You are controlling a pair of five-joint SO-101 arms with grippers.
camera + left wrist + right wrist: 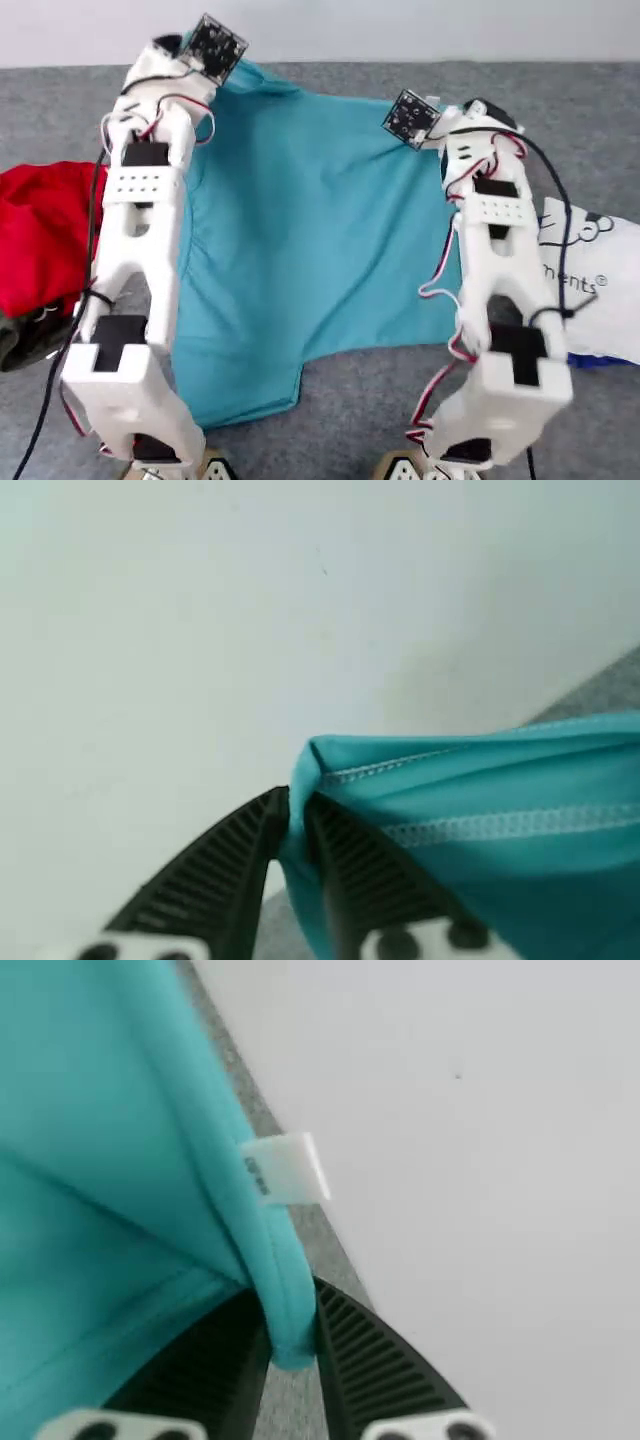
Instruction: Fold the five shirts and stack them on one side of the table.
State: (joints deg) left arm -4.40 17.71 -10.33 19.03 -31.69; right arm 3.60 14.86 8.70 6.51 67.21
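- Pinches a folded hem corner of the teal shirt (310,220) in the left gripper (295,810), jaws drawn almost together with only the cloth's thickness between them.
- Shows two rows of pale stitching (480,825) along that hem, running away from the left gripper's tips toward the other arm's side.
- Clamps the right gripper (290,1335) the same way on a rolled edge of the same shirt, with its black ribbed fingers (370,1360) pressed against the fabric from both sides.
- Carries a small white tag (288,1168) on that rolled edge, just beyond the right gripper's tips.
- Faces a plain white wall (200,630) beyond both sets of fingertips.
- Spreads the shirt's body from the two grippers back toward the arm bases, lying on the grey table (380,400) between the arms, with one flap reaching out near the left arm's base.
- Keeps a crumpled red shirt (40,235) well outward of the left gripper, on the other side of the left arm from the teal cloth, with a dark garment (20,340) touching its end nearer the base.
- Keeps a white shirt (600,290) with dark print outward of the right gripper, nearer the base than the fingertips and partly hidden behind the right arm.
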